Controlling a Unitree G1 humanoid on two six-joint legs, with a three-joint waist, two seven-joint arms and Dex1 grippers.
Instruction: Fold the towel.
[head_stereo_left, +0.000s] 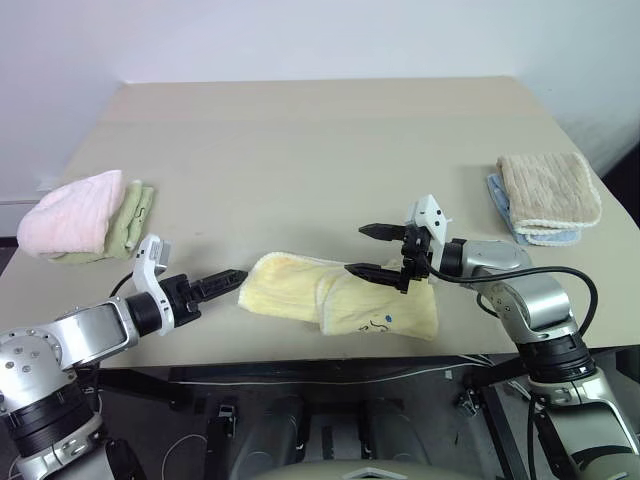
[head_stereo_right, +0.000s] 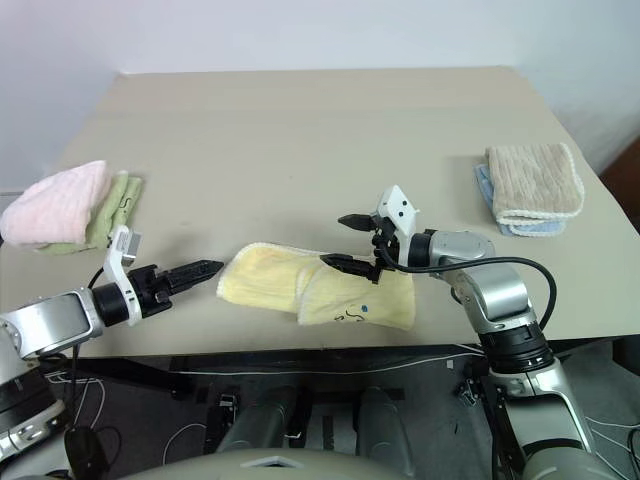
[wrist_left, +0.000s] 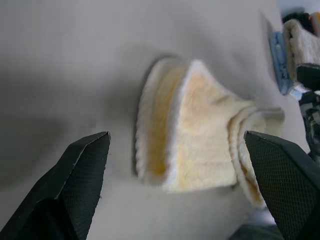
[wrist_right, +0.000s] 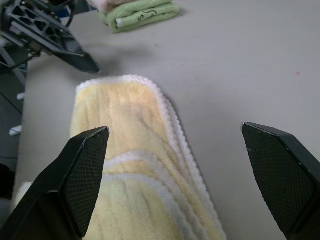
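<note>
The towel (head_stereo_left: 335, 298) is pale yellow terry cloth and lies folded near the front edge of the beige table (head_stereo_left: 300, 150), with a small dark logo (head_stereo_left: 378, 322) on its right part. My left gripper (head_stereo_left: 238, 276) is just off the towel's left end, pointing at it, open and empty. In the left wrist view the towel (wrist_left: 195, 140) lies between and beyond the spread fingers (wrist_left: 85, 170). My right gripper (head_stereo_left: 356, 250) hovers over the towel's right half, open with nothing in it. In the right wrist view the towel (wrist_right: 130, 150) runs under its left finger (wrist_right: 82, 175).
A pink fluffy towel (head_stereo_left: 70, 215) lies on a green one (head_stereo_left: 135, 205) at the table's left edge. A beige ribbed folded towel (head_stereo_left: 548, 190) rests on a blue cloth (head_stereo_left: 497, 190) at the right. The table's front edge runs just below the yellow towel.
</note>
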